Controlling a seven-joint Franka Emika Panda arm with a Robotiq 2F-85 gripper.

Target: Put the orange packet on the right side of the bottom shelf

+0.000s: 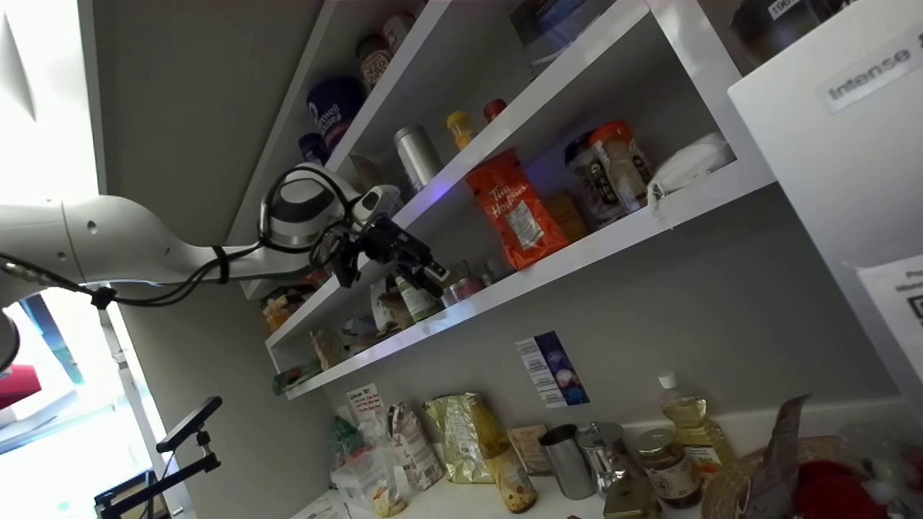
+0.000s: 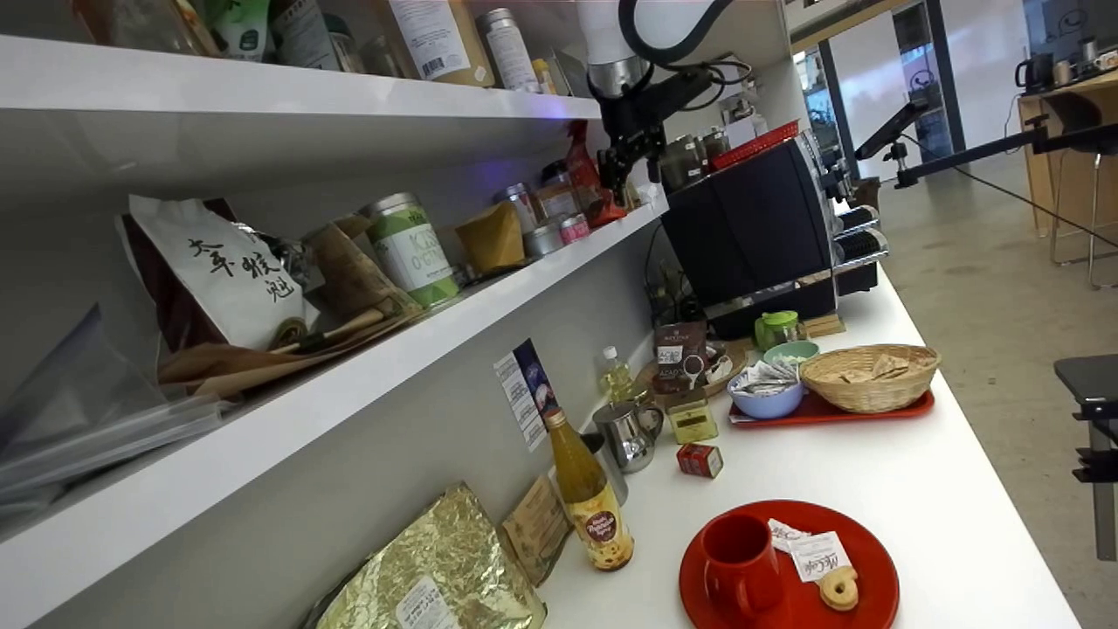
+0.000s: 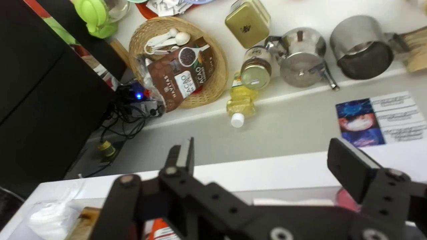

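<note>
The orange packet (image 1: 518,209) stands on the bottom shelf (image 1: 620,236), close to its front edge, with jars and a tan packet to its right. It shows partly behind my gripper in an exterior view (image 2: 582,166). In the wrist view only a strip of the orange packet (image 3: 163,230) shows, low and mostly hidden by the gripper. My gripper (image 1: 431,277) is open and empty, at the shelf front, left of the packet and apart from it. In the wrist view its spread fingers (image 3: 263,156) frame the white edge of the bottom shelf (image 3: 260,173).
Two jars (image 1: 613,169) and a white bag (image 1: 691,164) occupy the shelf's right end. Small tins (image 1: 465,288) and a green-white can (image 2: 413,249) stand left of the packet. A higher board (image 1: 519,119) lies above. A black machine (image 2: 747,223) is beyond the shelf's end.
</note>
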